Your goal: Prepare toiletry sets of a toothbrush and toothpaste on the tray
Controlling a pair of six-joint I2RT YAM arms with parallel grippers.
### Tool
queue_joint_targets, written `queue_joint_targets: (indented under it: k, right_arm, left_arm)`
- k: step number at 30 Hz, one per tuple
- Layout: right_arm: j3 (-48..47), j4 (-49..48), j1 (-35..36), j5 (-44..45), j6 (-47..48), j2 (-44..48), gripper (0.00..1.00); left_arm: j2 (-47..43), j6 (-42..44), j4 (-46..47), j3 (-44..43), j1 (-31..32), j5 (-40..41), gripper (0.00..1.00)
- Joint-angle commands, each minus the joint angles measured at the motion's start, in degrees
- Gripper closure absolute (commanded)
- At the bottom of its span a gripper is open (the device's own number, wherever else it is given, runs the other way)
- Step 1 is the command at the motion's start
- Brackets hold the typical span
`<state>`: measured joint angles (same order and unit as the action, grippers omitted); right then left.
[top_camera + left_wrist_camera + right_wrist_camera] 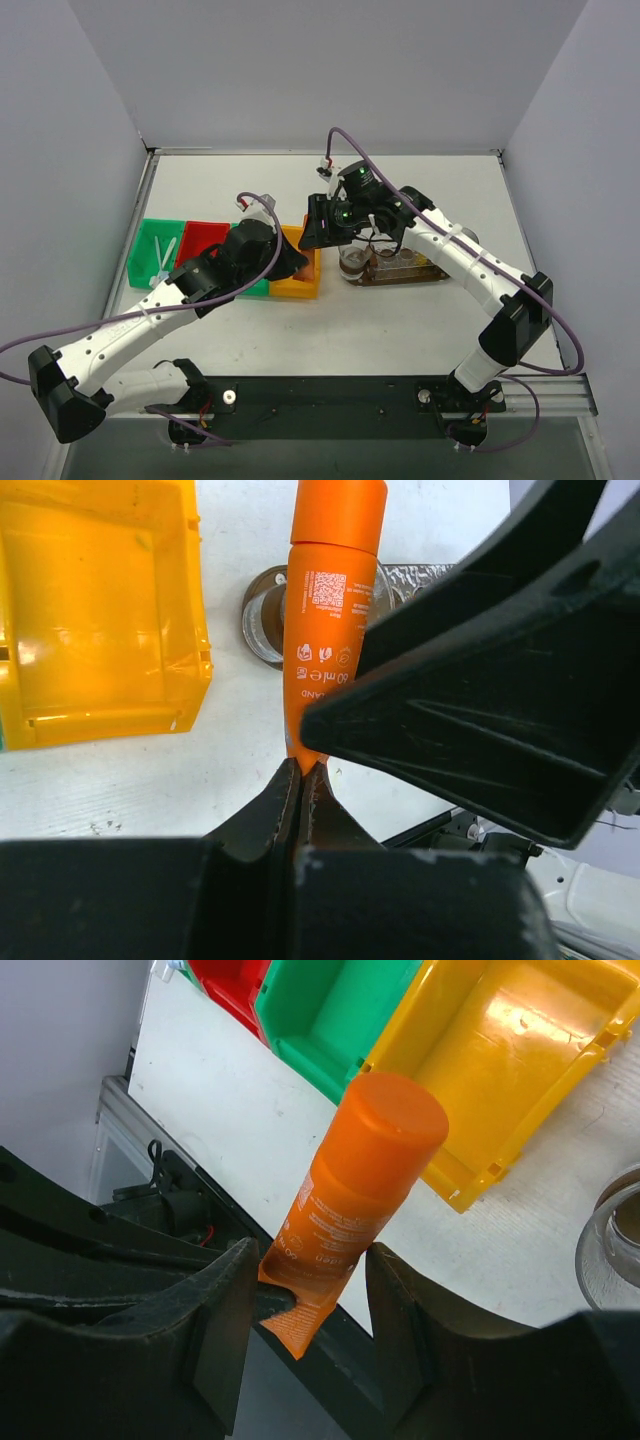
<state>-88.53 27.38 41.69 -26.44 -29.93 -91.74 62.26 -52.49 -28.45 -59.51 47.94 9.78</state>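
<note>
The orange toothpaste tube [325, 610] hangs in the air above the table between the two grippers, also seen in the right wrist view [370, 1180]. My left gripper [302, 770] is shut on its flat crimped end. My right gripper [310, 1290] is open, its fingers [400, 1300] on either side of the tube's lower body, with a gap on one side. In the top view the left gripper [296, 262] and right gripper [318, 232] meet over the yellow bin. The dark-brown tray [425, 275] lies under the right arm. A white toothbrush [162, 262] lies in the green bin.
The yellow bin [295, 280] is also in the left wrist view [90, 610] and the right wrist view [500, 1050]. Left of it stand red [205, 235] and green [150, 245] bins. A glass cup [355, 260] stands at the tray's left end.
</note>
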Motion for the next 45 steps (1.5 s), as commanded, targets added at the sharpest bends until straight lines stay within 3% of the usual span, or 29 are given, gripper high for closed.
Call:
queue_joint_targets:
  k: [1, 7, 12, 14, 16, 19, 20, 23, 28, 34, 45]
  right_arm:
    - [1.1, -4.0, 0.3, -2.6, -3.0, -0.6, 0.58]
    - [2.6, -5.9, 0.3, -3.6, -5.1, -1.5, 0.61]
    - [2.9, -5.8, 0.2, -2.9, -3.8, -1.1, 0.88]
    - [3.0, -5.9, -0.1, -2.5, -2.3, -0.4, 0.94]
    - [3.2, -5.8, -0.5, -2.5, -0.5, 0.8, 0.99]
    - [4.3, -4.9, -1.5, -2.0, 4.0, 3.3, 1.00]
    - [5.2, -4.8, -2.0, -2.0, 5.2, 4.0, 1.00]
    - [7.6, -3.3, -4.3, -3.8, 10.1, 7.1, 1.00]
    - [7.7, 5.5, -4.8, -6.7, 21.6, 11.0, 1.00]
    - [6.0, 12.7, -4.2, -12.7, 26.3, 12.7, 1.00]
    - [3.6, 14.5, -1.7, -13.1, 26.8, 11.9, 1.00]
  left_arm:
    - [0.1, -1.0, 5.9, -2.6, 1.3, -0.7, 1.00]
    - [-0.1, -0.9, 6.8, -2.5, 1.6, -1.1, 1.00]
    - [0.3, -0.4, 8.1, -1.8, 1.6, -2.8, 1.00]
    - [0.1, -1.2, 7.7, -1.7, 1.7, -3.0, 0.82]
    - [-0.4, -1.5, 7.4, -1.4, 1.4, -2.8, 0.56]
    - [-1.8, -1.1, 5.9, -2.1, -0.4, -2.7, 0.46]
    - [-2.7, -0.8, 5.3, -2.3, -1.0, -2.8, 0.33]
    - [-4.9, -0.5, 4.5, -1.8, -4.8, -5.7, 0.27]
    - [-4.1, 0.1, 7.4, -1.0, -10.8, -17.1, 0.23]
    - [1.8, -2.3, 20.1, -1.0, -11.6, -31.6, 0.20]
    - [5.1, -5.3, 24.1, 2.0, -10.4, -36.3, 0.19]
